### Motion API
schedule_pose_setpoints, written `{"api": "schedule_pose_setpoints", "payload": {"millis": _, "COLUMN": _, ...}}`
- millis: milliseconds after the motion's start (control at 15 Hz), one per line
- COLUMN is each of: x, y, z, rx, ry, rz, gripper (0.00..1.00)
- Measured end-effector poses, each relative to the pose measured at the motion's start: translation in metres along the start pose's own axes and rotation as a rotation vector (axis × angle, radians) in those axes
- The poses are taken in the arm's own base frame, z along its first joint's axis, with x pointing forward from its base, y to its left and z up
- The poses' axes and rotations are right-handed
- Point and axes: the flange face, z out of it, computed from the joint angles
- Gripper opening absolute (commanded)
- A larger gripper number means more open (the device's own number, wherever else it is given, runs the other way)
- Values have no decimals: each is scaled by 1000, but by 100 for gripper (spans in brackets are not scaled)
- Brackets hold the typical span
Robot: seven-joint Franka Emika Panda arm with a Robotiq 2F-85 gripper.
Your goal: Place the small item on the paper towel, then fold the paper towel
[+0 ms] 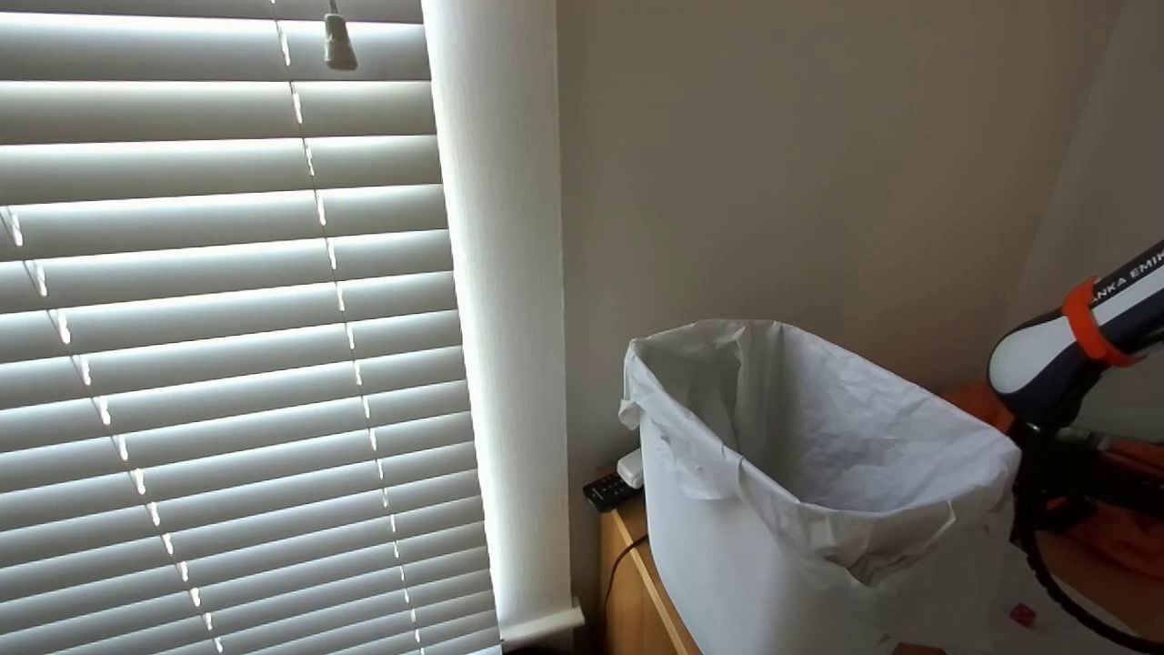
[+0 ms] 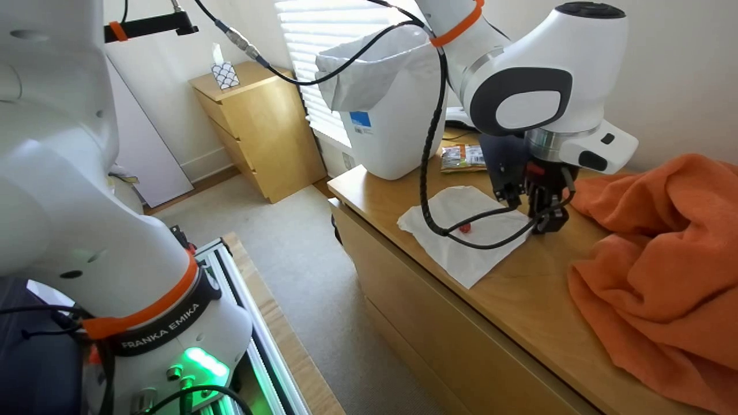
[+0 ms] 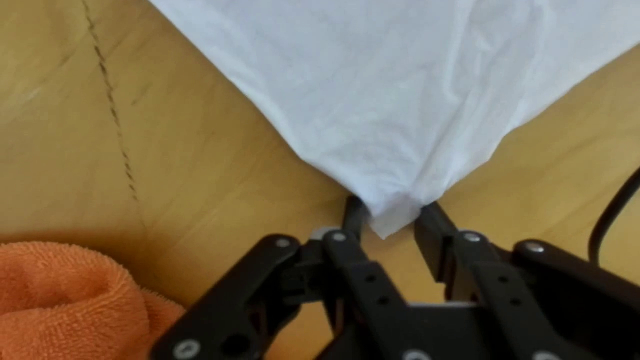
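Observation:
The white paper towel (image 2: 444, 253) lies spread on the wooden dresser top in an exterior view. It also fills the upper part of the wrist view (image 3: 350, 75). The small red item (image 2: 464, 228) rests on the towel; it also shows in an exterior view (image 1: 1023, 615) and is out of the wrist view. My gripper (image 3: 391, 215) is at one towel corner, pointing down. Its fingers stand apart, one on each side of the crumpled corner tip, with a visible gap between them. In an exterior view the gripper (image 2: 531, 210) is at the towel's right corner.
A white lined bin (image 2: 392, 138) stands on the dresser behind the towel. A snack packet (image 2: 462, 158) lies near it. A heaped orange cloth (image 2: 663, 288) is beside the gripper. The arm's black cable (image 2: 436, 121) hangs in a loop across the towel. A remote (image 1: 609, 491) lies behind the bin.

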Motion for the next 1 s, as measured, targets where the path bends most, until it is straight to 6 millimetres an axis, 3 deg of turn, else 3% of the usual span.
{"api": "schedule_pose_setpoints", "payload": {"millis": 67, "x": 2, "y": 1, "z": -1, "rx": 0, "ry": 3, "rz": 1, "gripper": 0}}
{"api": "schedule_pose_setpoints", "payload": {"millis": 533, "x": 18, "y": 7, "z": -10, "rx": 7, "ry": 32, "rz": 18, "gripper": 0}}
{"api": "schedule_pose_setpoints", "payload": {"millis": 1000, "x": 42, "y": 22, "z": -50, "rx": 21, "ry": 108, "rz": 39, "gripper": 0}}
